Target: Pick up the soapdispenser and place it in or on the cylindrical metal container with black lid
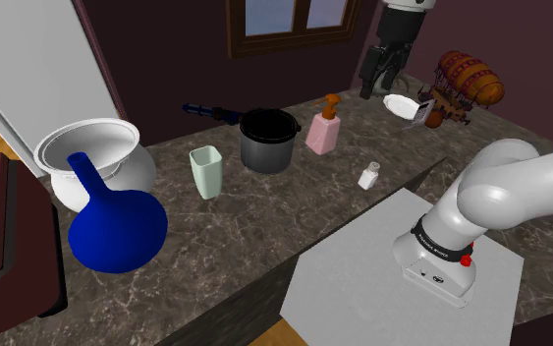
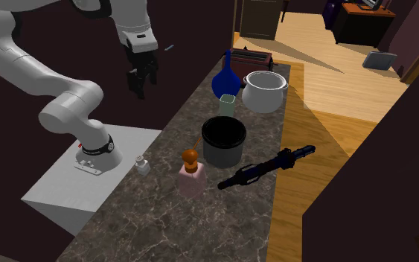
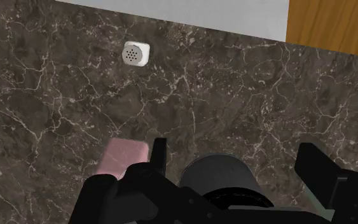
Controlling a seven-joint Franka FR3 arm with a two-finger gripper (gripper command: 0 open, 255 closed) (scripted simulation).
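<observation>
1. End effector (image 1: 380, 79) — we count one, all black, hanging high above the dark marbled surface (image 1: 264, 236). In the wrist view its two fingers (image 3: 157, 153) stand wide apart and clasp nothing.
2. We count one soap dispenser (image 1: 323, 128), pink with an orange-brown pump. It stands upright on the surface, just beside the container on the shoulder view's right, well clear of the end effector.
3. We count one dark cylindrical container (image 1: 267, 140), upright, its mouth showing dark.
4. One small white shaker (image 1: 368, 176) stands near the dispenser, between it and the stand (image 1: 402, 285).
5. To the shoulder view's left of the container we count one pale green cup (image 1: 206, 171), one blue long-necked vase (image 1: 115, 226) and one white pot (image 1: 92, 157).
6. One long dark tool (image 1: 210, 110) lies flat on the surface — on the container's far side in the shoulder view.
</observation>
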